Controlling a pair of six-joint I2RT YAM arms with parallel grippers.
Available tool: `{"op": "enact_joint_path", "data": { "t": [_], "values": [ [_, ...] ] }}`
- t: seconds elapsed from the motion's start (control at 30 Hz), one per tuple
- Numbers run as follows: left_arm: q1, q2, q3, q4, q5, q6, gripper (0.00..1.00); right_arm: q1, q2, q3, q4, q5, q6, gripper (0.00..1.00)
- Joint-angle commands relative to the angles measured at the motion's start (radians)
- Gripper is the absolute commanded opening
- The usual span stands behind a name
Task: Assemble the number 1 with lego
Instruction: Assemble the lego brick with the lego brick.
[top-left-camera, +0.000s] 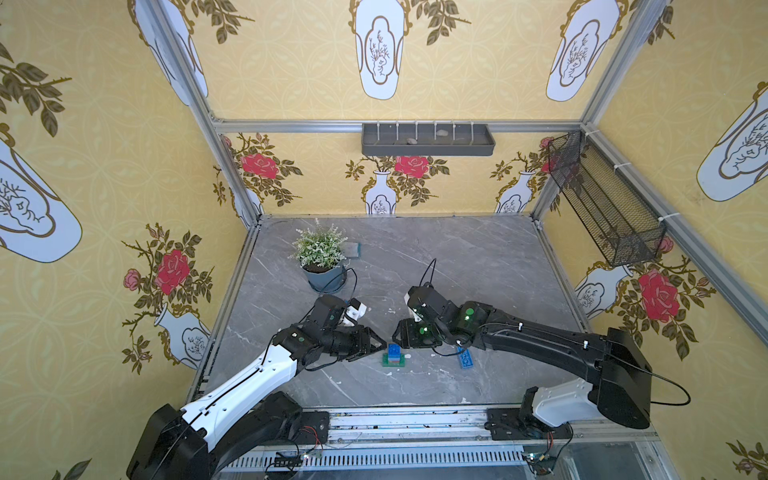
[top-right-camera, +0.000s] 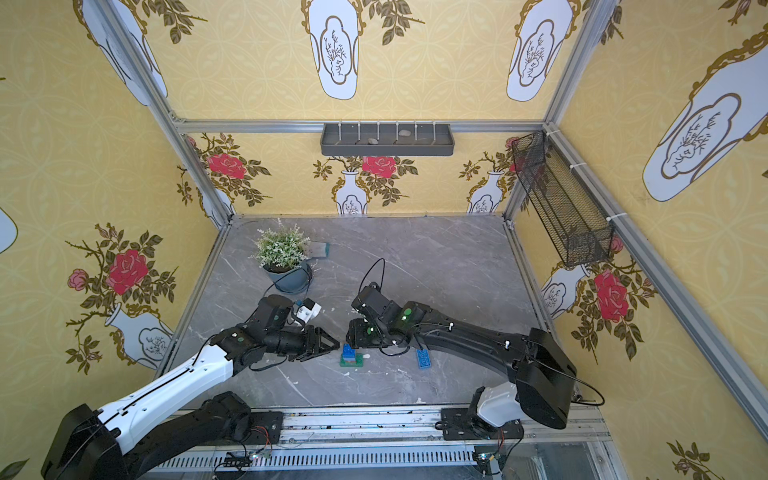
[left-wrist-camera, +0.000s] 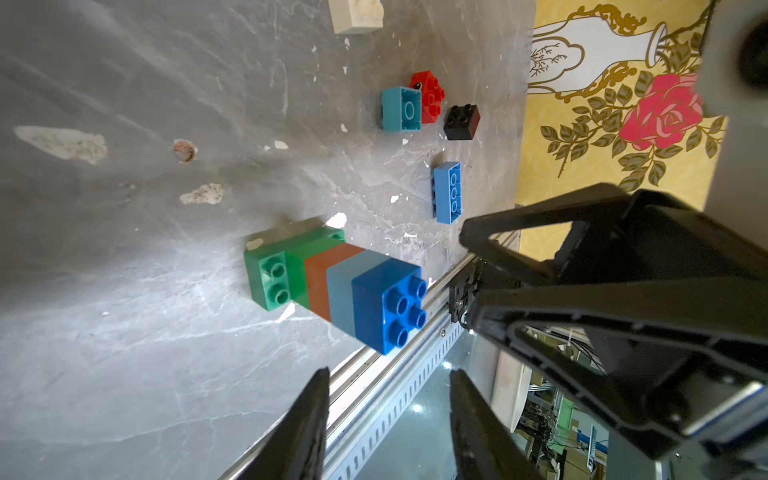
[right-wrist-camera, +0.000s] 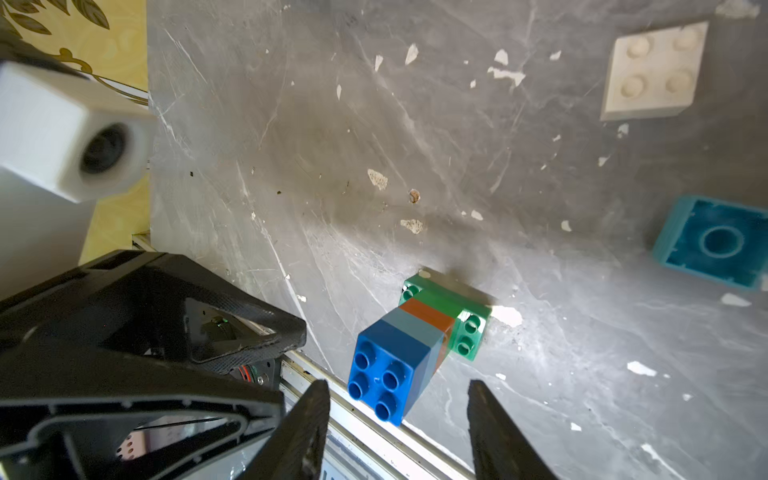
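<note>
A lego stack (top-left-camera: 394, 355) (top-right-camera: 350, 356) stands near the table's front: a long green base, then green, orange-brown, light blue and blue squares (left-wrist-camera: 353, 286) (right-wrist-camera: 415, 345). My left gripper (top-left-camera: 383, 343) (left-wrist-camera: 388, 376) hovers just left of its top, open and empty. From the right, my right gripper (top-left-camera: 397, 332) (right-wrist-camera: 397, 384) faces the stack's top, open, its fingers apart from the blue brick. Loose bricks lie beyond: a long blue one (top-left-camera: 464, 357) (left-wrist-camera: 448, 192), an upturned light blue one (left-wrist-camera: 401, 109) (right-wrist-camera: 715, 243), red (left-wrist-camera: 430, 95), black (left-wrist-camera: 461, 121) and white (right-wrist-camera: 654, 75).
A potted plant (top-left-camera: 322, 257) stands at the back left of the table, with a small teal item (top-left-camera: 352, 249) behind it. The metal front rail (top-left-camera: 407, 419) runs in front of the stack. A wire basket (top-left-camera: 602, 203) hangs on the right wall.
</note>
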Motion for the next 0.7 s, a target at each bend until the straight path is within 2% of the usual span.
{"op": "enact_joint_path", "data": {
  "t": [0.0, 0.2, 0.67],
  "values": [
    [-0.009, 0.034, 0.007, 0.047, 0.006, -0.009, 0.45, 0.006, 0.004, -0.009, 0.027, -0.012, 0.04, 0.53],
    [-0.016, 0.094, 0.014, 0.076, 0.004, -0.014, 0.38, 0.006, 0.024, -0.014, 0.041, -0.026, 0.051, 0.46],
    [-0.025, 0.126, -0.004, 0.111, -0.021, -0.051, 0.26, 0.007, 0.06, -0.017, 0.055, -0.054, 0.058, 0.34]
  ]
}}
